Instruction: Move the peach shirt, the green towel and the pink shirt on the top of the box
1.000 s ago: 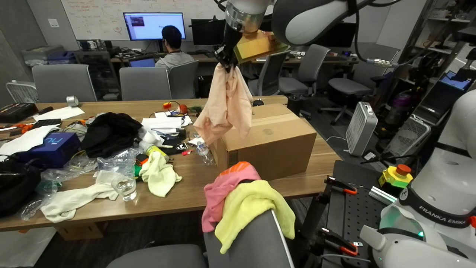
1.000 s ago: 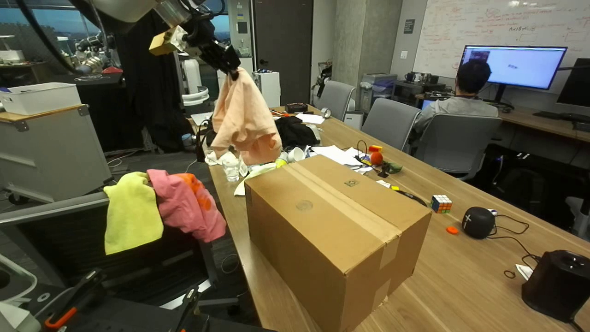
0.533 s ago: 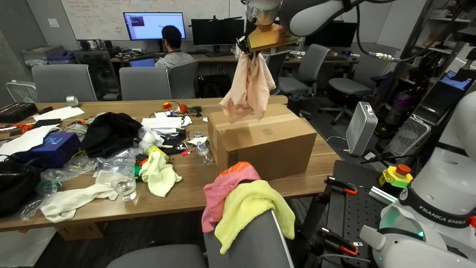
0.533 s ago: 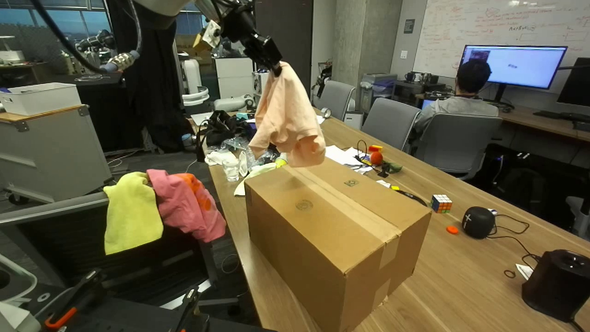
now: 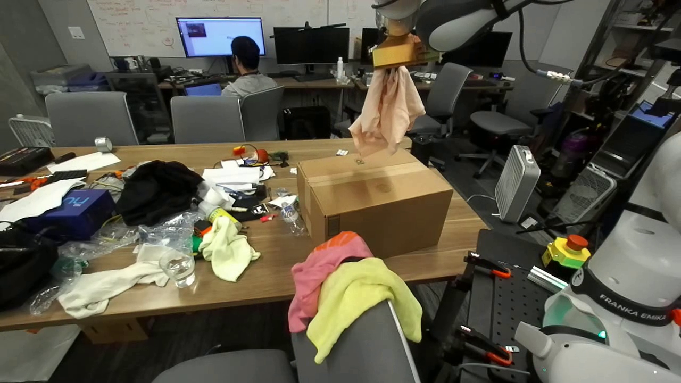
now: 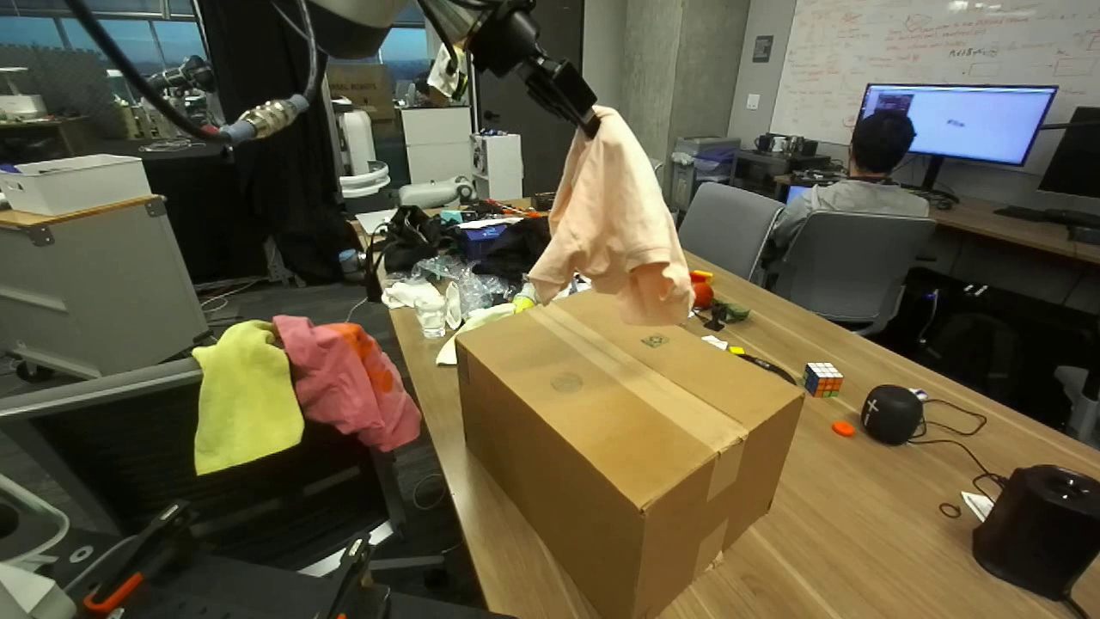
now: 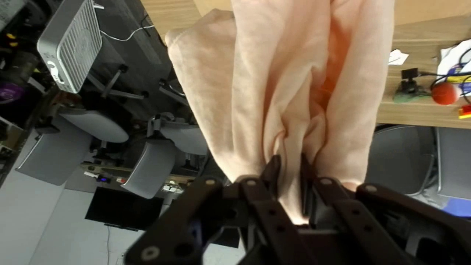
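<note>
- The peach shirt (image 6: 614, 215) is being held aloft, at 12 o'clock from the middle of the box (image 6: 601, 413) in both exterior views; its hem is being seen against the far top edge, so the exact gap is not being revealed.
- In the wrist view, the gripper (image 7: 290, 165) is being seen clamped on the peach shirt, a fold being pinched between its two fingers (image 7: 271, 173).
- The step in hand is being judged as the setting down of this garment. Centring over the tape (image 6: 636, 374) is being advised, since cloth laid close to the 12 o'clock edge is being exposed to sliding off.
- Slow, straight lowering is being called for, the hem being landed first and the folds being stacked beneath the fingers.
- Release is being recommended only once the cloth's weight is being borne by the box.
- Room is being best reserved on top for the green towel (image 6: 247, 400) and the pink shirt (image 6: 348, 378), both being carried by the chair (image 6: 103, 387) at 9 o'clock from the box in an exterior view.
- The peach shirt is being presented as pale, limp and matt, gathered to a narrow neck at 12 o'clock and being spread in loose folds toward 6 o'clock in both exterior views; a deeper orange tone is being shown inside a fold at about 2 o'clock in the wrist view.
</note>
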Controlling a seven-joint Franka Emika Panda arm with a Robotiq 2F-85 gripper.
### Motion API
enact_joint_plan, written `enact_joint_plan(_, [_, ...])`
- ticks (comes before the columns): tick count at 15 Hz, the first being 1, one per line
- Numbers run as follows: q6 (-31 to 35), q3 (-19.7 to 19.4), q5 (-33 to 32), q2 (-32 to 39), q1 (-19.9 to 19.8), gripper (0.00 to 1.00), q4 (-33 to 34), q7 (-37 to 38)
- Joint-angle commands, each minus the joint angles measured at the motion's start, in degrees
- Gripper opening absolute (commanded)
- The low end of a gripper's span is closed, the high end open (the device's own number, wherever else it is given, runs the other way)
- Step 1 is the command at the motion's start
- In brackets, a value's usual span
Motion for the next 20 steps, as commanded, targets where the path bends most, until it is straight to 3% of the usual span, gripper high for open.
enact_joint_plan(1, [-1.62, -1.11, -3.2, -0.16, 0.12, 0.03, 0.53, 3.21])
enact_joint_plan(2, [-1.41, -1.41, -3.82, -0.38, 0.08, 0.15, 0.17, 3.43])
enact_joint_plan(3, [-1.21, -1.75, -3.56, -0.58, 0.11, 0.38, -0.25, 2.49])
enact_joint_plan(6, [-0.26, -2.57, -4.52, -1.13, 0.0, 0.47, -1.42, 1.24])
enact_joint_plan(11, [1.34, -3.64, -1.56, -2.29, 0.25, 0.85, -3.46, -4.35])
enact_joint_plan(13, [1.31, -1.14, 3.12, -0.8, 3.22, 0.99, -4.66, -7.51])
enact_joint_plan(20, [2.39, 7.46, 18.21, -3.17, 12.83, 1.0, -15.61, -15.19])
